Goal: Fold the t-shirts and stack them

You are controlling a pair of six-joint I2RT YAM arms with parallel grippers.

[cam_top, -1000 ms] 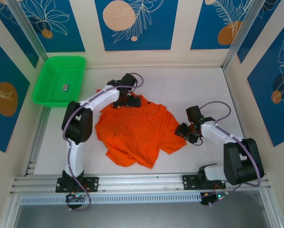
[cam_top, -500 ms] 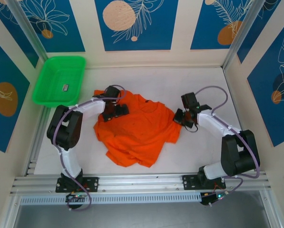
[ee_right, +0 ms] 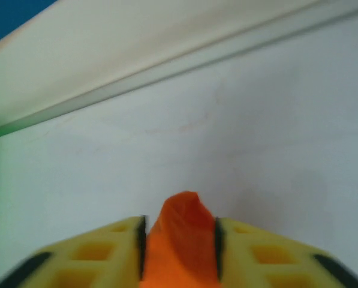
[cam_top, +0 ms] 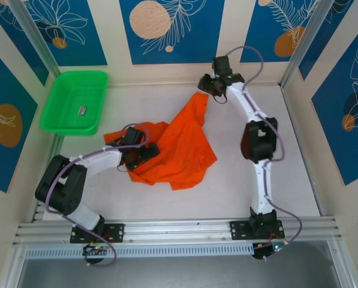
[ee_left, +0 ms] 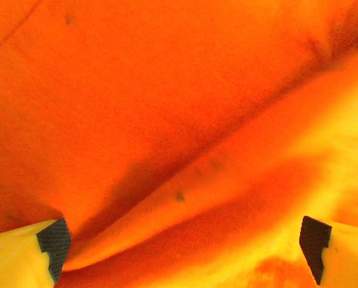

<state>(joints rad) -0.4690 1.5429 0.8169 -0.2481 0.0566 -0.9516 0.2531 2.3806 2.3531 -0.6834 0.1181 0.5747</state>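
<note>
From the top camera, the orange t-shirt [cam_top: 184, 144] was seen crumpled in the middle of the white table [cam_top: 286, 156]. One corner was held near the back wall by the right gripper [cam_top: 206, 87], the left gripper [cam_top: 147, 153] was laid on its left part, and a green tray [cam_top: 54, 102] was set well apart at the far left. In the left wrist camera, the left gripper [ee_left: 184, 243] was seen wide open with nothing held, close over orange cloth. In the right wrist camera, the right gripper [ee_right: 179, 237] was seen pinched on a bit of the t-shirt [ee_right: 181, 213].

tray [cam_top: 68, 96] — far left | t-shirt [cam_top: 184, 147] on table [cam_top: 274, 180], right of tray
</note>
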